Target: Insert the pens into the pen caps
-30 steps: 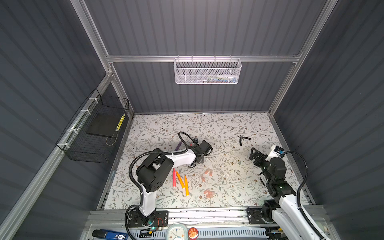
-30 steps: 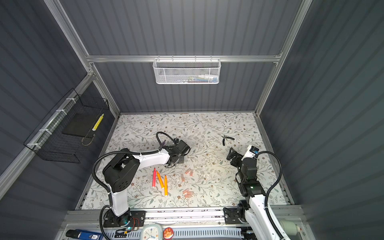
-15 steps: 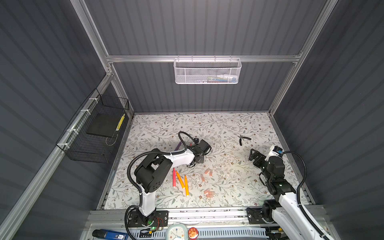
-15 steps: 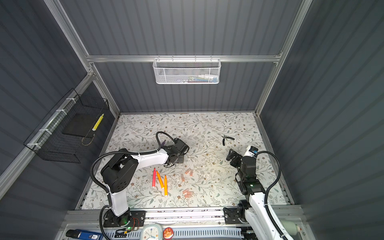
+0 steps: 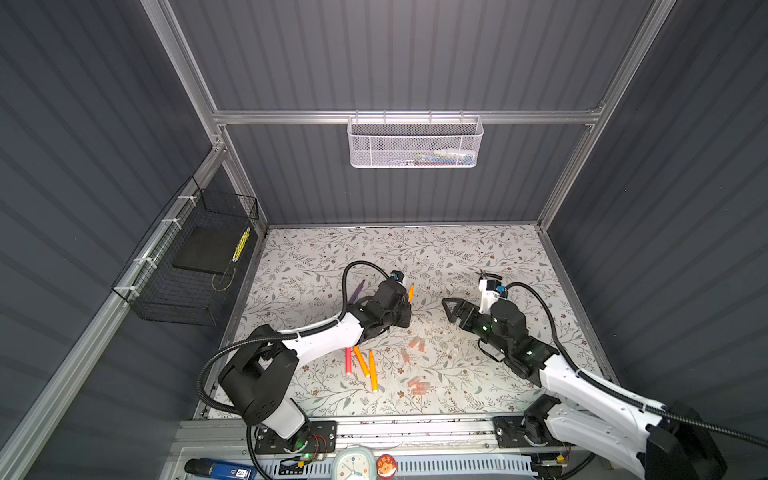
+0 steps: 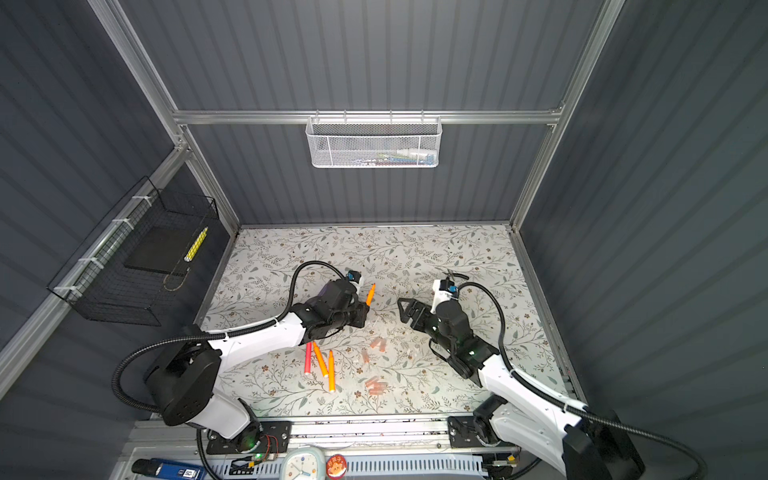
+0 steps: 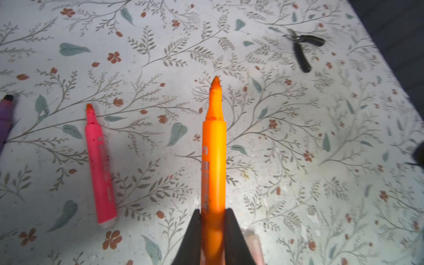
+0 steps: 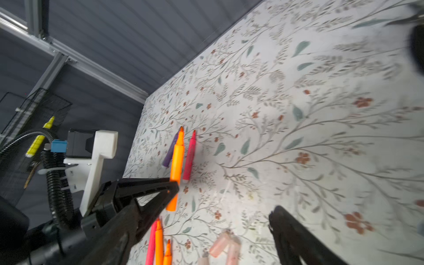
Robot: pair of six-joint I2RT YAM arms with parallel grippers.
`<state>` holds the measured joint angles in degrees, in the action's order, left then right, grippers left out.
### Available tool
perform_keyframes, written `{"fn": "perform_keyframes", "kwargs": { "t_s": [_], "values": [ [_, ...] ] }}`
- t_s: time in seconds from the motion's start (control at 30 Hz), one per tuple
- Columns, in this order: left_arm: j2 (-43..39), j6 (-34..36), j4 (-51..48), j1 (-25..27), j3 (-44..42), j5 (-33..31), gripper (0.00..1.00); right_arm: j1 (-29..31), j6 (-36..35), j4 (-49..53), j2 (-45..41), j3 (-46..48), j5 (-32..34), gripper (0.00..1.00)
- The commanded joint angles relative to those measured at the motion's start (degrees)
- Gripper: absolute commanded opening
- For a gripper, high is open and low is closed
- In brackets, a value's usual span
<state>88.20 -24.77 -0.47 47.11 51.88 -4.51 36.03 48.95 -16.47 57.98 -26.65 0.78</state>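
My left gripper (image 7: 213,212) is shut on the rear of an orange pen (image 7: 213,149) whose bare tip points away from it. Both top views show this pen (image 5: 411,292) (image 6: 370,294) at the left gripper (image 5: 405,309) (image 6: 360,312), mid-table. My right gripper (image 5: 451,309) (image 6: 405,311) (image 8: 222,204) is open and empty, facing the held pen from the right. Pen caps (image 5: 417,344) (image 6: 378,343) (image 8: 223,246) lie scattered on the table near both grippers. A pink pen (image 7: 99,165) and a purple pen (image 5: 356,291) lie beside the left gripper.
A pink pen (image 5: 348,360) and two orange pens (image 5: 360,360) lie side by side near the front, left of more caps (image 5: 417,384). Black-handled pliers (image 5: 490,275) (image 7: 300,49) lie behind the right arm. A wire basket (image 5: 187,266) hangs on the left wall.
My right arm has swung left toward the middle, bringing its open gripper close to the left gripper. The left gripper has risen, shut on the orange pen.
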Motion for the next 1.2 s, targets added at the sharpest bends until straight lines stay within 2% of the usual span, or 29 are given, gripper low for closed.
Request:
{"fn": "perform_keyframes", "kwargs": {
  "t_s": [0.0, 0.23, 0.47, 0.67, 0.77, 0.97, 1.17],
  "values": [
    [-2.89, 2.6, 6.82, 0.6, -2.99, 6.05, 0.0, 2.48, 1.69, -6.48, 3.95, -3.75, 0.84, 0.84],
    [-6.78, 2.01, 11.24, 1.3, -6.78, 10.4, 0.0, 3.69, 4.75, -10.8, 12.32, -6.11, -0.47, 0.67],
    [-8.64, 2.19, 11.58, 1.53, -7.21, 11.75, 0.0, 5.51, 4.25, -11.08, 15.07, -7.37, 1.5, 0.64],
    [-9.34, 1.74, 11.98, 1.7, -7.59, 13.37, 0.0, 5.55, 5.08, -12.42, 18.47, -8.68, 0.35, 0.54],
    [-9.79, 1.72, 11.85, 1.75, -7.75, 13.47, 0.0, 5.59, 4.85, -11.6, 19.23, -10.11, -0.16, 0.46],
    [-9.93, 1.75, 12.95, 1.9, -9.18, 13.72, 0.0, 5.97, 4.49, -11.21, 18.7, -10.28, 0.04, 0.22],
    [-9.85, 1.61, 12.69, 1.9, -8.95, 13.83, 0.0, 6.65, 4.76, -10.41, 18.71, -10.59, 0.59, 0.16]
  ]
}}
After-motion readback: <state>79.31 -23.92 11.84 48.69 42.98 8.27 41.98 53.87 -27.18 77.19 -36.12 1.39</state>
